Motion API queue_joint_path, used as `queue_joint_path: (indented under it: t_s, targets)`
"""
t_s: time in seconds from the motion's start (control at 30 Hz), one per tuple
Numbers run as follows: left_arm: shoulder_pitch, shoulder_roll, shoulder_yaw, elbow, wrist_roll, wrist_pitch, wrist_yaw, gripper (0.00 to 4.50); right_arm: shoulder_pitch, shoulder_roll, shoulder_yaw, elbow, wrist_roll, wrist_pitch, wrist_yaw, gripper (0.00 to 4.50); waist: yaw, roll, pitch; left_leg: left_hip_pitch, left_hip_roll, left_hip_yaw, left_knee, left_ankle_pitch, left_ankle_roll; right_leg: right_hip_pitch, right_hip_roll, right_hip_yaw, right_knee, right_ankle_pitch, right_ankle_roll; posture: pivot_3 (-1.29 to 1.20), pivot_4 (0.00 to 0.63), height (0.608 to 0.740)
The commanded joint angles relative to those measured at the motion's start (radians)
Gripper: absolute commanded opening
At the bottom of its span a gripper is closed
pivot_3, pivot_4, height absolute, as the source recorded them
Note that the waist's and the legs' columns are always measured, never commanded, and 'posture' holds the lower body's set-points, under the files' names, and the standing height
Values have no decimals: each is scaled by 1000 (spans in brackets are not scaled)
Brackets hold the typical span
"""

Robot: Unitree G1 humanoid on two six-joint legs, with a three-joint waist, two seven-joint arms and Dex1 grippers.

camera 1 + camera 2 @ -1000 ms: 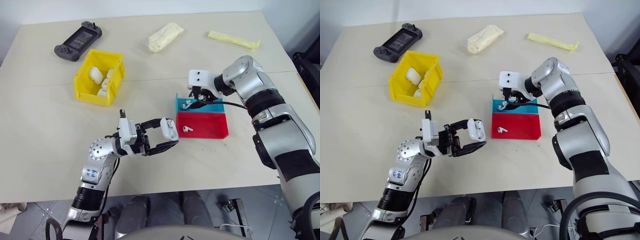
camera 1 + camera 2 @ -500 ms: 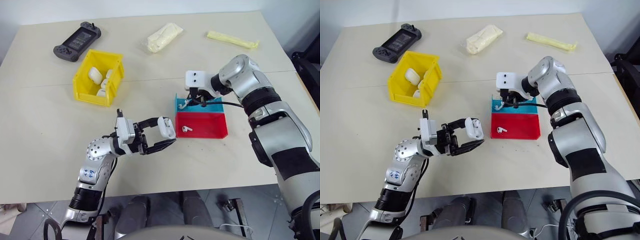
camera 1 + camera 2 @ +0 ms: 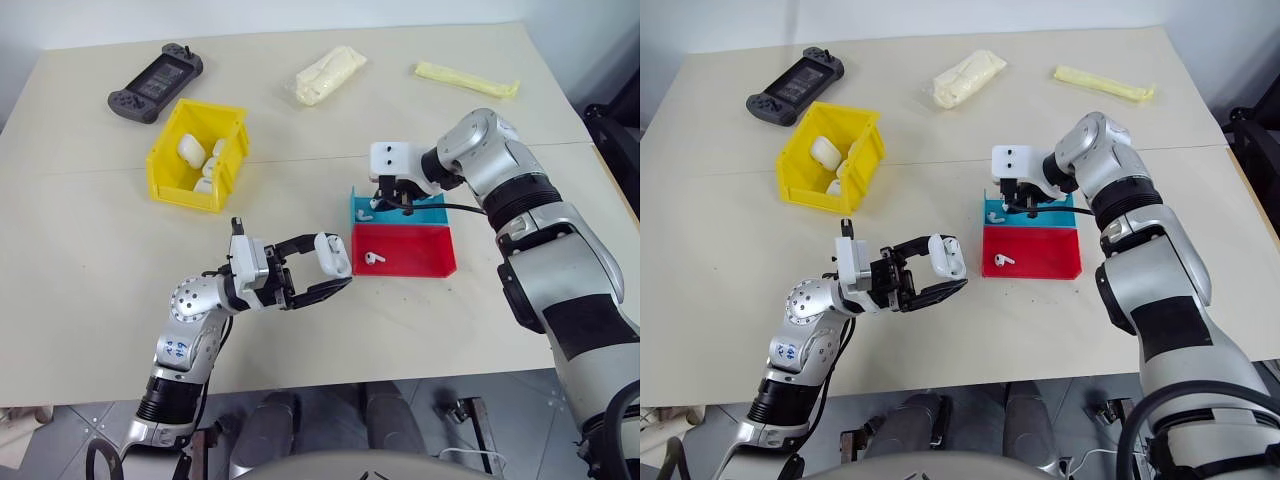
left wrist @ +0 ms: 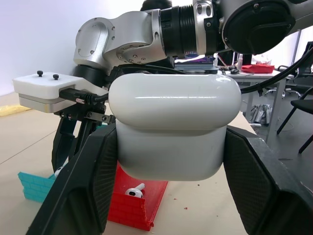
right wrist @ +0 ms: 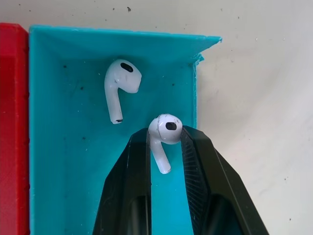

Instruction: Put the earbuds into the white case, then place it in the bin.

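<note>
The rounded glossy plastic earbud case (image 4: pixel 174 131) is plain white, and the two rubbery gripper fingers (image 4: pixel 93 181) beside it are black. The small stemmed plastic earbuds (image 5: pixel 121 87) are white too — each has one small dark oval spot on the head. The shallow plastic tray has two colours: one compartment turquoise-blue (image 5: pixel 73 147), the other red (image 3: pixel 420 255). The rectangular plastic storage bin (image 3: pixel 166 176) is bright yellow, with white cases (image 3: pixel 191 149) inside. The wide flat table top (image 3: pixel 90 260) is pale beige. The handheld game console (image 3: pixel 155 80) is dark grey — its screen is darker. The plastic-wrapped packet (image 3: pixel 330 73) is cream, and the long thin wrapped strip (image 3: pixel 466 80) is pale yellow.
</note>
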Motion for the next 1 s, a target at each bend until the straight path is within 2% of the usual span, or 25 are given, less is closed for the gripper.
queue_joint_path:
  t_s: [0.03,0.17,0.27,0.3,0.37,0.43,0.6,0.7,0.9,1.0]
  targets:
    - [-2,6,4,-25,-5,-18,-2,2810,-7,-13,-53,-21,27,11,-20,499,0,0,0,0,0,0,0,0,0,0,0,0,0,0,0,0,150,740]
    - [-28,1,-3,-7,-12,-10,-17,2810,5,-94,-151,-149,108,71,17,499,3,2,1,-1,0,0,0,0,0,-1,0,0,0,0,0,0,150,740]
    - [-50,-4,-3,10,-18,-3,-26,2810,96,-183,-189,-341,141,83,58,499,10,2,1,-2,-1,-1,0,0,0,-1,-2,-3,0,0,0,0,150,740]
    - [-58,-7,-1,19,-22,-1,-29,2810,144,-213,-215,-434,173,116,73,499,11,2,1,-2,-1,-1,0,0,0,-1,-2,-5,-1,0,0,0,150,740]
    - [-96,-20,-5,58,-27,5,-42,2810,326,-256,-352,-689,326,206,78,499,22,1,1,-2,-1,-1,0,0,0,0,-2,-6,-2,0,0,0,150,740]
    - [-113,-25,-4,76,-31,8,-53,2810,431,-267,-423,-839,410,246,61,499,29,1,1,-3,-1,-1,1,-1,0,0,-2,-7,-2,0,0,0,150,740]
    - [-146,-22,-1,117,-35,18,-86,2810,699,-203,-560,-1201,650,460,-51,499,24,2,1,-2,0,1,2,-1,0,-1,-2,-4,0,0,0,0,150,740]
    - [-186,-39,4,155,-25,26,-66,2810,867,-91,-698,-1427,953,690,-193,499,35,2,1,-1,1,-2,2,0,0,0,-2,-6,-1,0,0,0,150,740]
    - [-216,-37,14,182,-6,42,-36,2810,943,-21,-778,-1565,1310,959,-433,499,48,2,1,-1,-2,0,3,0,2,1,-4,-5,0,2,0,0,150,740]
    - [-229,-39,20,191,-15,55,-31,2810,975,-16,-750,-1614,1362,974,-484,499,51,2,1,-1,0,-1,2,0,1,0,-2,-6,-1,2,0,0,150,740]
